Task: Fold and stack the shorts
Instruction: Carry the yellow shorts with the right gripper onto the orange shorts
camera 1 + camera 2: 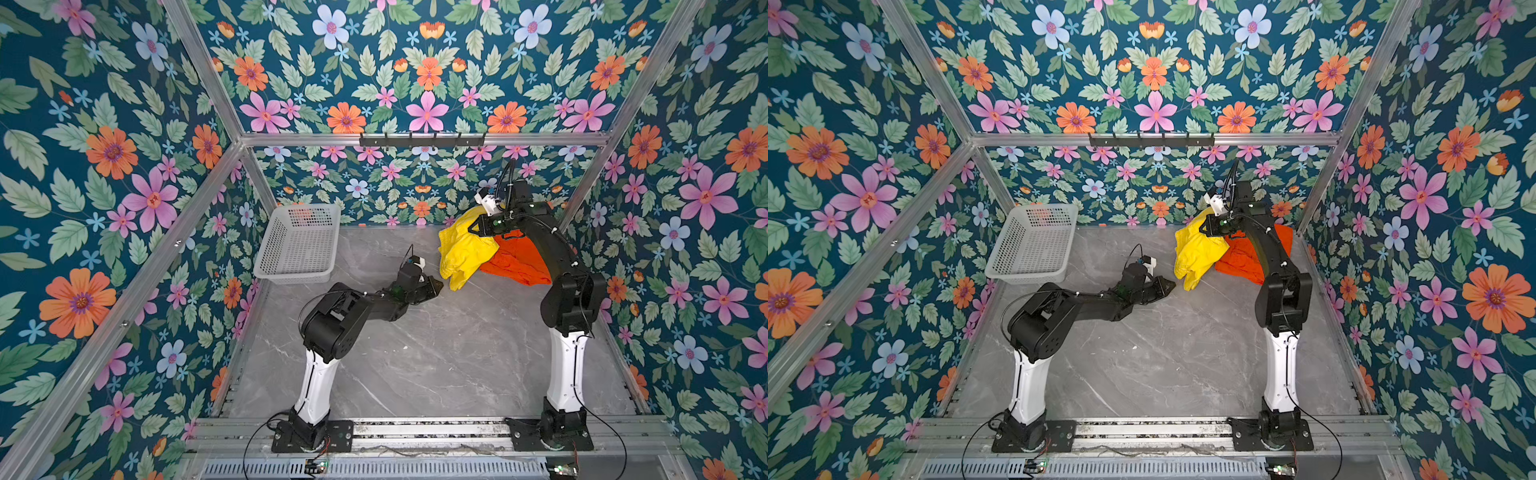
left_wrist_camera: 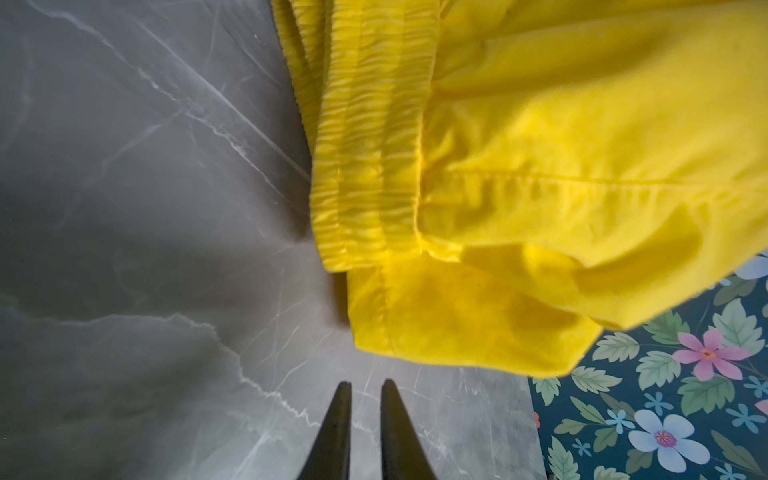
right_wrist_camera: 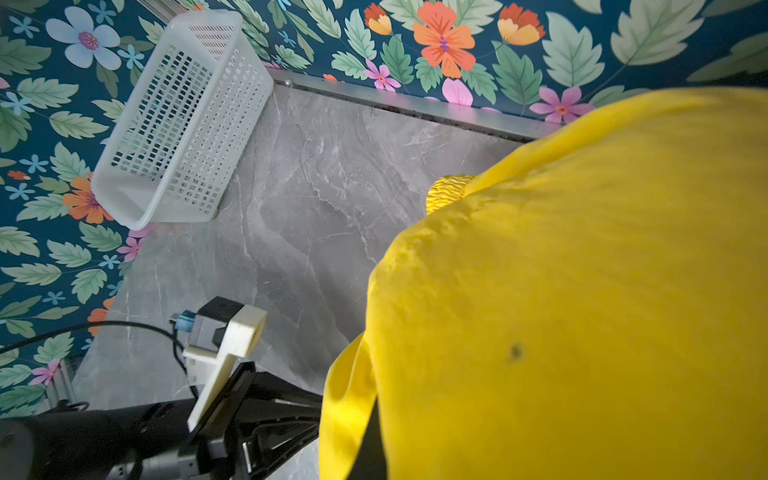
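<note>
**A:** The right gripper (image 1: 478, 227) is up high at the back of the table (image 1: 415, 353). Its jaws are pinched tight on the yellow shorts (image 1: 465, 253), and the fabric hangs off them in a loose bunch.

**B:** The lowest corner dangles right down by the table. I can't tell whether it touches.

**A:** And the left gripper (image 2: 366, 386)?

**B:** It's low and pointed straight at that hanging cloth. The jaws are only a sliver apart, with nothing between them and bare marble beneath.

**A:** How close?

**B:** Near, but not touching. The yellow hem (image 2: 457, 332) is just ahead of the tips, and the ribbed waistband (image 2: 365, 145) is beyond it.

**A:** What about the orange shorts (image 1: 519, 262)?

**B:** They're crumpled at the far right behind the yellow pair, partly hidden by the right arm. The white perforated basket (image 1: 299, 249) sits in the far left corner, well apart.
</note>
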Controlling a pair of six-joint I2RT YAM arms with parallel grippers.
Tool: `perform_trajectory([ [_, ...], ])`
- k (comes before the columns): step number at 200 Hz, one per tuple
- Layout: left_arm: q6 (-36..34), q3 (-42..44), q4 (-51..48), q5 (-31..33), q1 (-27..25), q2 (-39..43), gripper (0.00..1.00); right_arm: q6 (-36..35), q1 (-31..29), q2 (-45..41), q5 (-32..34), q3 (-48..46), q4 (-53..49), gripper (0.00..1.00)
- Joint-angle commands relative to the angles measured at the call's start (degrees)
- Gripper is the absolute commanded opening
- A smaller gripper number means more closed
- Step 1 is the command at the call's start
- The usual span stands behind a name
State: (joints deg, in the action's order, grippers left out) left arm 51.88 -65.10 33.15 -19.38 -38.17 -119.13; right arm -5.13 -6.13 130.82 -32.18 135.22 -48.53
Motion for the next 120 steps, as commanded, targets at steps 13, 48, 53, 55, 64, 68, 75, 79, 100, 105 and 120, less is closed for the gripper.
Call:
perform_trajectory([
  [13,-1.7,1.5,-0.2,0.9,0.9,1.6,0.17,-3.5,1.0,6.5,-0.3,12.9,-6.1,0.0],
  [48,-2.3,2.5,-0.7,1.4,1.4,2.3,0.17,-3.3,3.7,9.1,-2.7,17.6,-4.6,0.0],
  [53,-2.3,2.5,-0.8,1.3,1.4,2.3,0.17,-3.3,4.1,9.1,-2.9,17.5,-4.1,0.0],
  [55,-2.3,2.4,-0.9,1.4,1.4,2.3,0.17,-3.3,4.3,9.0,-3.0,17.4,-3.9,0.0],
  [64,-2.2,2.5,-1.0,1.4,1.4,2.2,0.17,-3.3,5.1,9.1,-3.9,17.3,-3.2,0.0],
  [68,-2.2,2.5,-1.0,1.4,1.5,2.2,0.17,-3.3,5.5,9.1,-4.5,17.3,-2.9,0.0],
  [75,-2.2,2.3,-1.1,1.4,1.5,2.2,0.17,-3.0,6.1,9.2,-5.8,17.3,-2.4,0.0],
  [79,-2.3,2.2,-1.2,1.4,1.4,2.1,0.17,-2.7,6.5,9.3,-6.6,17.3,-2.1,0.0],
  [100,-2.3,1.9,-1.5,1.4,1.5,1.8,0.17,-1.6,8.5,10.1,-10.3,17.2,-1.0,0.0],
  [105,-2.3,1.8,-1.6,1.4,1.5,1.7,0.17,-1.5,8.8,10.2,-10.8,17.2,-0.9,0.0],
  [120,-2.3,1.7,-1.8,1.5,1.5,1.6,0.18,-1.4,9.6,10.8,-11.8,17.1,-0.3,0.0],
])
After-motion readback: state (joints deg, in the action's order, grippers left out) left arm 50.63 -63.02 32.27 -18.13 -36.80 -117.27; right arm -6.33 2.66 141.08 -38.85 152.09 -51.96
